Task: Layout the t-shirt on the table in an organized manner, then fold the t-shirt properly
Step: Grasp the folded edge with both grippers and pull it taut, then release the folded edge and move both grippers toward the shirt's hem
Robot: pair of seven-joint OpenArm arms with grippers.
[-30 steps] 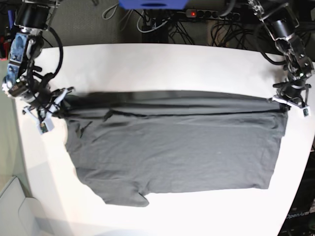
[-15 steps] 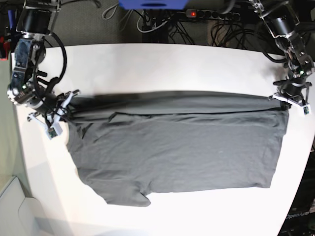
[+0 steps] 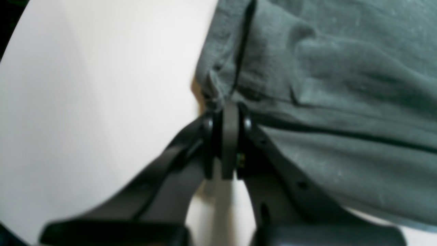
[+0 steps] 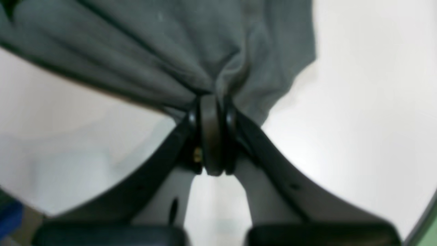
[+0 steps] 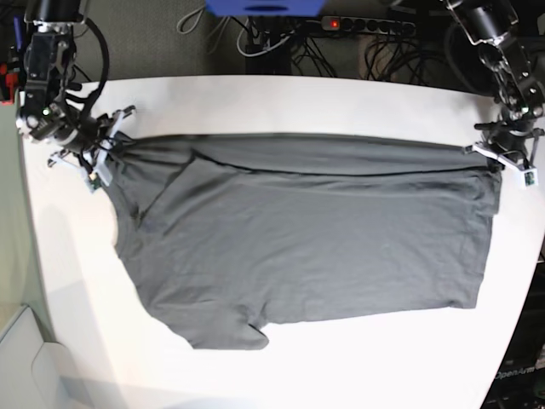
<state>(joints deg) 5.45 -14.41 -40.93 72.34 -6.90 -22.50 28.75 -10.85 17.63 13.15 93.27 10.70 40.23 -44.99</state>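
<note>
The dark grey t-shirt (image 5: pixel 306 239) lies spread across the white table (image 5: pixel 281 102), its far edge stretched taut between both grippers. On the base view's right, my left gripper (image 5: pixel 498 162) is shut on the shirt's far right corner; the left wrist view shows its closed fingertips (image 3: pixel 229 112) pinching bunched cloth (image 3: pixel 327 85). At the far left, my right gripper (image 5: pixel 106 153) is shut on the shirt's far left corner, and its wrist view shows fabric (image 4: pixel 191 51) gathered into the closed jaws (image 4: pixel 212 106). One sleeve (image 5: pixel 226 328) points toward the table's front edge.
A power strip (image 5: pixel 358 24) and tangled cables lie behind the table's far edge, beside a blue box (image 5: pixel 264 7). The table's rounded right edge (image 5: pixel 532 273) runs close to the shirt's hem. Bare white tabletop shows in front of the shirt (image 5: pixel 358 366).
My right gripper has carried its shirt corner toward the table's far side, drawing the far edge straighter and higher. The left gripper moved slightly farther back too. The cloth lies flatter.
</note>
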